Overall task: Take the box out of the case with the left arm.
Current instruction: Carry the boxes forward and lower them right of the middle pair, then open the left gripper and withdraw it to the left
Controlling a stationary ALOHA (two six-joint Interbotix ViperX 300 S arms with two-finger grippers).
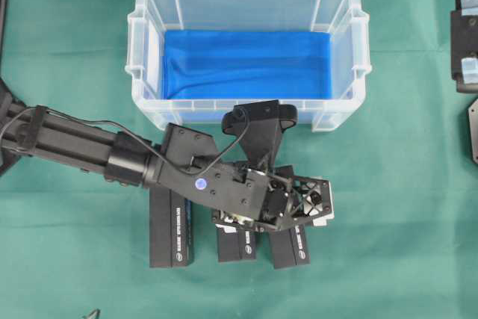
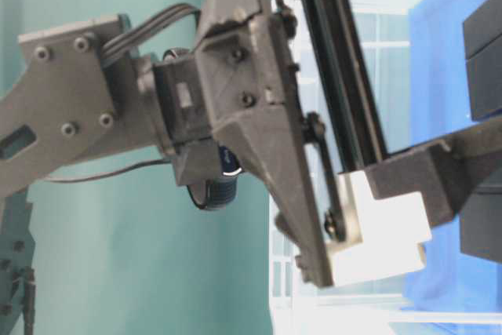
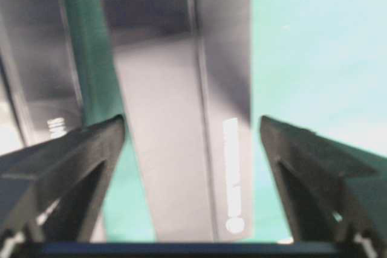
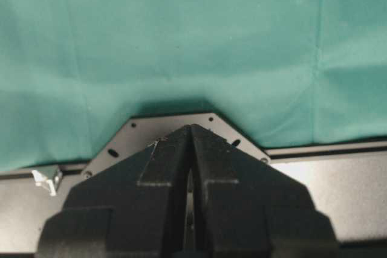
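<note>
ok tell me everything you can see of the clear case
The case is a large rectangular bin of clear, slightly milky plastic with a rimmed, ribbed edge and a moulded handle on each short side. It stands upright and open-topped on the green cloth, at the far middle of the overhead view. A bright blue lining, slightly creased, covers its bottom; no box shows inside. The left arm's black camera mount overlaps its near rim in that view; contact cannot be told.

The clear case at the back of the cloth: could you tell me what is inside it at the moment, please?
Inside the case only its blue lining shows; no box is in it. Nothing covers its inside. The black boxes lie outside, on the green cloth.
</note>
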